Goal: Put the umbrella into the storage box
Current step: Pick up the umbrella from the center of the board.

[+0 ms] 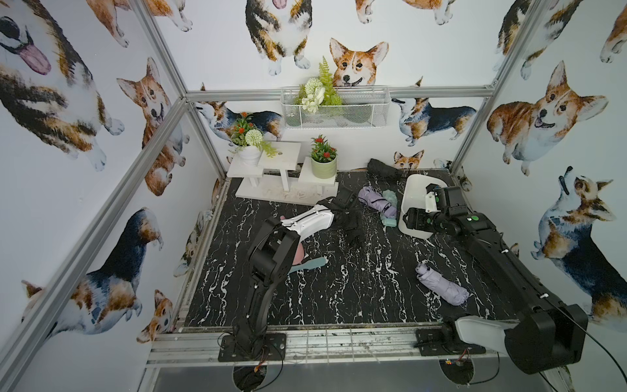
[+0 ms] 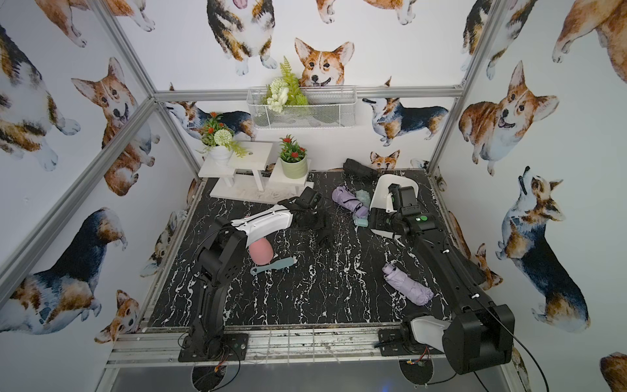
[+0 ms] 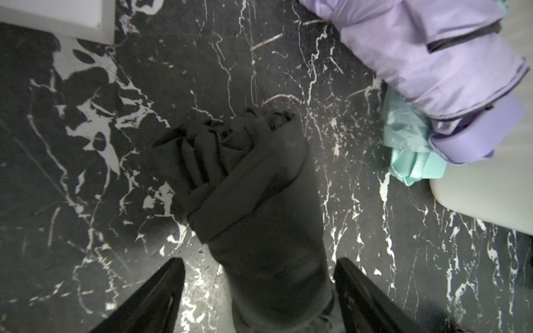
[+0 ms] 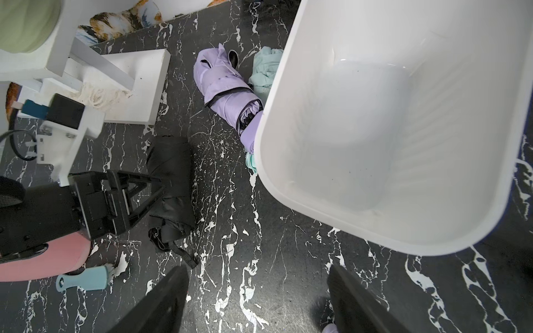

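Near tabletop's far right corner, storage box [image 4: 375, 129] sat empty. Left gripper [image 3: 259, 259] straddled black umbrella [image 3: 259, 207], jaws spread, unclamped. Right gripper [image 4: 258, 268] gaped, empty. Grasp, carry, drop not yet done.

- storage box [image 4: 432, 219]: was white plastic, smooth, faint gloss
- black umbrella [image 3: 259, 216]: was matt cloth, creased
- lilac umbrella [image 3: 418, 57]: thin cloth, showed a slight sheen
- worktop [image 3: 230, 57]: black marble-look surface, white veins, looked scuffed
- wire basket [image 1: 356, 113]: white-coated metal mesh
- cage frame [image 1: 234, 94]: bare dull metal
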Action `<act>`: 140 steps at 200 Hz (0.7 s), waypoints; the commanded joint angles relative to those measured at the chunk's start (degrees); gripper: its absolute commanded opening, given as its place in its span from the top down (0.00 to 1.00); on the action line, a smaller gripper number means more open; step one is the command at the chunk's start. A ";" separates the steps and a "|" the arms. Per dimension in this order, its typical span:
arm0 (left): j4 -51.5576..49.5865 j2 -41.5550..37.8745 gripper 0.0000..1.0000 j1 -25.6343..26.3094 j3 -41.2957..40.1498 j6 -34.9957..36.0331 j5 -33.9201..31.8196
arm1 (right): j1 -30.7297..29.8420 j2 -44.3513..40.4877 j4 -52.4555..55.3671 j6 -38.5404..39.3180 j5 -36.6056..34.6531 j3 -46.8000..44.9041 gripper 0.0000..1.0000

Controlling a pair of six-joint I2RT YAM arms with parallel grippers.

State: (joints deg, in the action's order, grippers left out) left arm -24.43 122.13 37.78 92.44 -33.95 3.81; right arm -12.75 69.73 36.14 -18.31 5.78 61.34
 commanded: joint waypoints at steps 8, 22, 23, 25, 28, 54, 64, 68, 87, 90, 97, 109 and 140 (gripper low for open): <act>2.14 1.38 0.15 -0.25 0.81 -0.50 2.33 | 0.00 0.34 -2.43 -1.02 0.19 -0.76 0.18; 2.52 1.91 0.18 -0.46 0.71 -0.52 2.89 | -0.01 0.58 -2.60 -1.29 0.37 -0.85 0.18; 2.58 1.94 0.18 -0.49 0.72 -0.51 2.92 | -0.05 0.58 -2.63 -1.29 0.37 -0.86 0.18; 2.62 2.01 0.19 -0.53 0.59 -0.50 3.01 | 0.00 0.58 -2.58 -1.29 0.37 -0.87 0.18; 2.70 2.12 0.20 -0.59 0.63 -0.60 3.10 | 0.01 0.53 -2.58 -1.42 0.45 -0.83 0.18; 5.12 2.62 0.29 -1.12 -0.39 -0.99 6.00 | 0.01 0.23 -2.57 -1.64 0.41 -0.96 0.18; 6.25 2.65 0.38 -1.30 -0.98 -1.36 6.83 | -0.06 0.19 -2.52 -1.73 0.37 -0.96 0.18; 6.77 2.52 0.42 -1.45 -1.28 -1.46 7.02 | -0.02 0.14 -2.50 -1.73 0.37 -0.96 0.18; 8.87 0.94 0.52 -1.82 -2.67 -1.96 7.45 | 0.01 -0.06 -2.30 -1.73 0.72 -0.96 0.18; 9.09 0.53 0.53 -1.83 -2.85 -1.93 7.46 | 0.01 -0.04 -2.31 -1.73 0.85 -0.89 0.18; 9.51 -0.44 0.56 -1.83 -3.21 -1.64 7.46 | 0.00 -0.20 -2.39 -1.77 1.20 -1.00 0.18; 10.25 -2.17 0.60 -1.89 -3.65 -1.01 7.92 | 0.01 -0.62 -2.97 -1.90 2.47 -1.41 0.18; 10.89 -7.49 0.64 -1.90 -4.34 1.66 9.20 | 0.00 -3.29 -8.29 -1.13 10.33 -4.09 0.20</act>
State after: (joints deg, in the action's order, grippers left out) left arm -17.30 118.58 35.90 88.68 -35.03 11.20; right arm -12.75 68.38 33.63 -19.57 9.02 59.05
